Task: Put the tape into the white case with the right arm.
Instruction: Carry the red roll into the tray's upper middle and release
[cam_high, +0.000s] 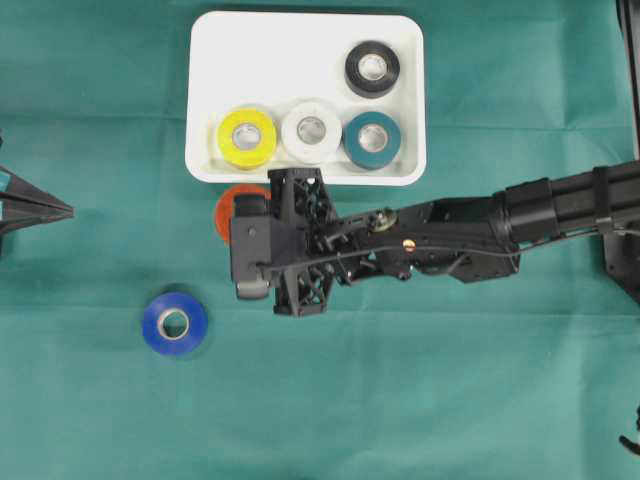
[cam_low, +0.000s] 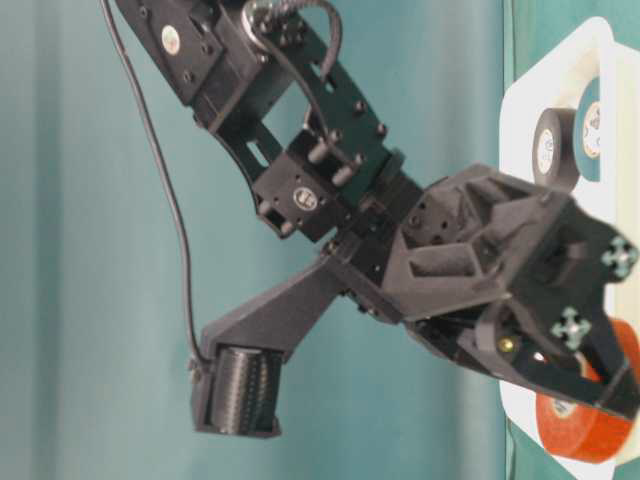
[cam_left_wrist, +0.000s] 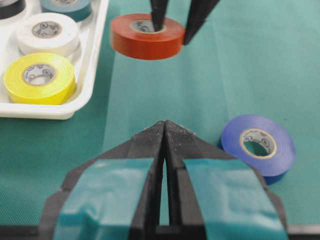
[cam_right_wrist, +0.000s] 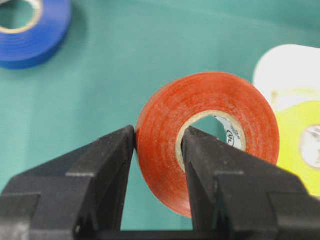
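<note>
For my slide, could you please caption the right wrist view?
Right end effector pinching the orange tape roll's wall, one finger through its core.

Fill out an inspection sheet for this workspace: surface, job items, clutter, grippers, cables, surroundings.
Surface: green cloth, flat, no spills seen.
Job items: white case holds four rolls: black roll, yellow roll, white roll, teal roll. Orange roll outside the case, beside its near rim, held off the cloth. Blue roll lies flat on the cloth, apart.
Clutter: nothing seen.
Grippers: right gripper shut on the orange roll's wall, one finger through the core. Left gripper shut, empty, at the left edge.
Cables: thin black cable along the right arm, hanging loose.
Surroundings: nothing seen.
</note>
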